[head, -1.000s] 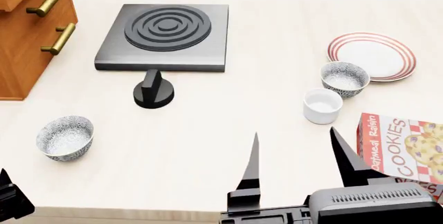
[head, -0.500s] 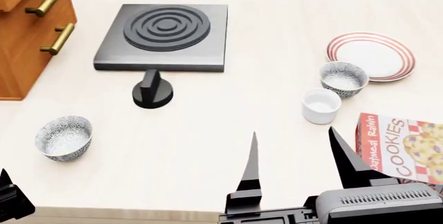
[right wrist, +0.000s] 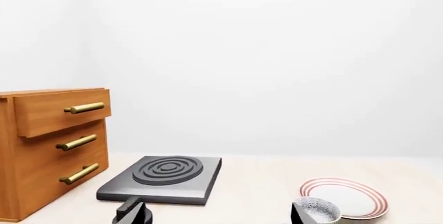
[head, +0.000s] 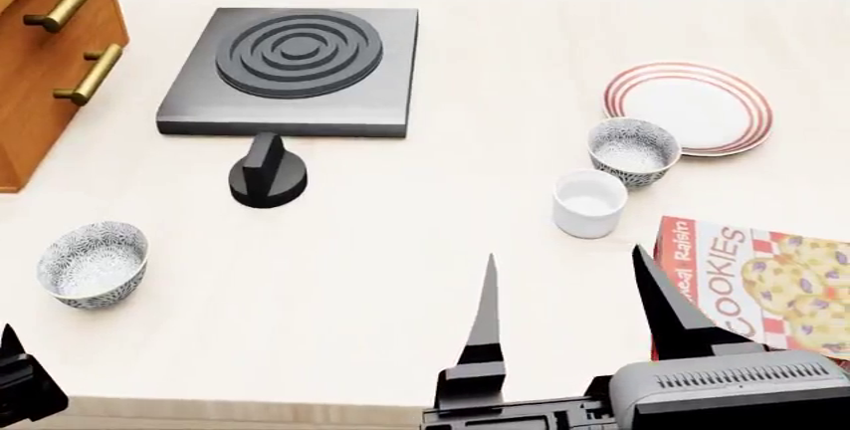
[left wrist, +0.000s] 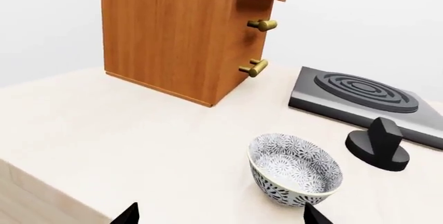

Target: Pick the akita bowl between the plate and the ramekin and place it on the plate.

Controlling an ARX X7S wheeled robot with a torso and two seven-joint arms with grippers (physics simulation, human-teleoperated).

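While the right end effector hangs wide open and empty, the akita bowl sits between ramekin and plate — at one o'clock; the left end effector is open.

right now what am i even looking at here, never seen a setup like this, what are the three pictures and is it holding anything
These are simulator renders from a two-armed robot. The head view looks down over a pale table; the other two come from cameras near each gripper.

The black spikes low in the head view are the right gripper, open and empty. The left gripper shows only its fingertips, apart and holding nothing.

On the table: a dark burner plate with a black knob, a wooden drawer unit, a cookie box, a red-ringed plate, a white ramekin, and a speckled bowl between those two. A twin bowl sits far off near the left gripper.
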